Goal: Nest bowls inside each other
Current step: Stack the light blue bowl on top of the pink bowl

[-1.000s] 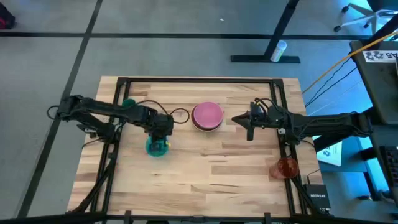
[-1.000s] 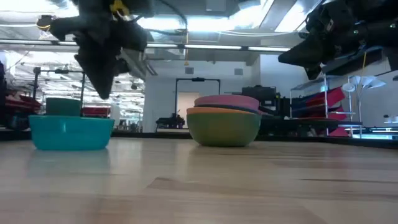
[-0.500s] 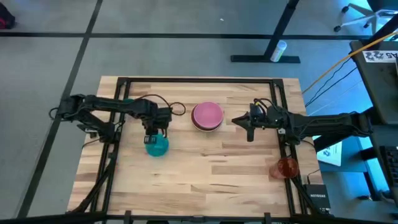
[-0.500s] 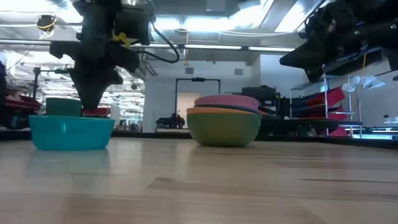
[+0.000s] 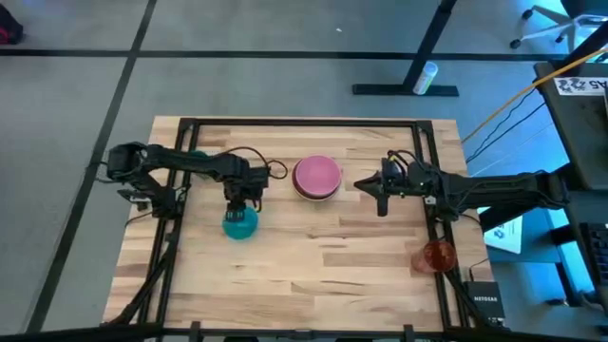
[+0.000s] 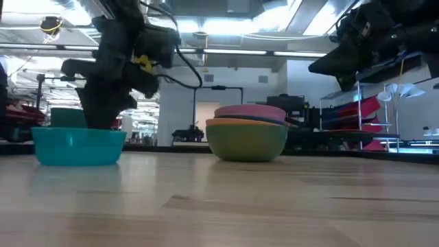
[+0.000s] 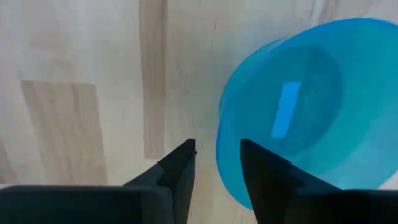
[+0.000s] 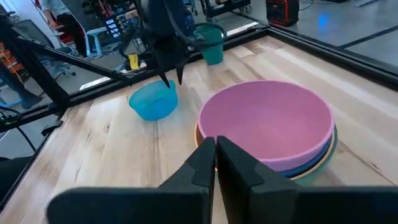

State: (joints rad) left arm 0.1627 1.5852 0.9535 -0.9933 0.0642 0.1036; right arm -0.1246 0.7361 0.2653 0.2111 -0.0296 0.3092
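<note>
Plastic, thin and stiff: I judge the bright blue bowl light and a bit slick, best pinched at its rim. My left gripper hangs directly above that rim, fingers slightly parted with the wall between them, not yet closed. The bowl sits mouth up, round, so no long axis matters. The pink bowl, topping the stack, lies well off toward my right gripper, which waits pressed together just short of it.
</note>
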